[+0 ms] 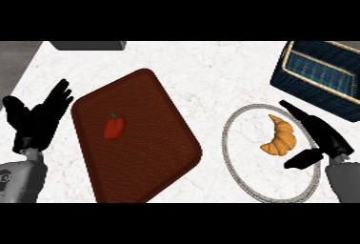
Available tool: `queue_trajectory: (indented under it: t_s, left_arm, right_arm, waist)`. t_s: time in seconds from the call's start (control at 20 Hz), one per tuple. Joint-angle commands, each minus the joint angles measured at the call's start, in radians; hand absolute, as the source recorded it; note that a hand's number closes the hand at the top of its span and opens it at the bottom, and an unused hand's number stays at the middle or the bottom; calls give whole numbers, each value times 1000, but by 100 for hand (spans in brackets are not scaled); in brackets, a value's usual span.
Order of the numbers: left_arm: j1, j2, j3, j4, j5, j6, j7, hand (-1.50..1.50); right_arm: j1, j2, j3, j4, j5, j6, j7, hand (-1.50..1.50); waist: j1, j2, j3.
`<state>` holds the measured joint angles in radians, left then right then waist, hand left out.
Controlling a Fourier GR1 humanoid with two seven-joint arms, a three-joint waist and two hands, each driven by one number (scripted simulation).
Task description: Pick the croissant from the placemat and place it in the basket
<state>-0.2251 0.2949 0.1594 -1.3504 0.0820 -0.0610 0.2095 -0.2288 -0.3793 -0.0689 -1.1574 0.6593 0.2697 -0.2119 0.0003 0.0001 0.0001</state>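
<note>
Nearest to us, two grey forearms enter at the lower edge: the right forearm (345, 181) just right of the placemat (225, 143), the left forearm (21, 181) well to the left of the placemat.

1. Placemat. We see a round white placemat with a grey rim on the pale, marbled counter (211, 71). All positions below refer to this placemat.
2. Croissant (279, 137). It lies on the placemat, in the upper right part, curved, with one tip up and its broad end down. Nothing holds it.
3. Right hand (330, 140). It sits over the placemat's right rim. Its fingers (302, 116) are straight and spread from the thumb, pointing up and left past the rim. The thumb (301, 159) juts left over the placemat. The hand is unclosed and holds nothing.
4. Croissant relative to fingers. The croissant lies just left of the fingers and just above the thumb, inside the angle between them. We see a narrow strip of placemat between croissant and hand, so we read them as apart.
5. Left hand (35, 121). It rests far left of the placemat, fingers up and relaxed, holding nothing.
6. Basket (320, 76). Dark blue with a pale rim, it stands near the placemat, up and to the right.
7. Brown mat (141, 157). It lies just left of the placemat, tilted, and carries a red pepper (114, 127).
</note>
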Motion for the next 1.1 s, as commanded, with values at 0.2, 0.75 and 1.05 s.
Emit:
queue_trajectory:
  t_s: [0.2, 0.75, 1.05]
  left_arm:
    - [-11, -20, 15, 24, -14, -13, -14, 0]
    - [-15, -42, 5, -9, -35, 12, 21, 0]
    - [11, -28, 7, -44, -23, -10, 29, 0]
  right_arm:
    - [-32, 16, 6, 129, 91, -95, -70, -150]
    - [-81, 48, 81, 205, 203, -132, -90, 150]
    - [-106, 353, 203, -39, 295, -132, 386, 150]
  waist:
    - [1, 1, 0]
    - [3, 1, 0]
    - [5, -8, -3]
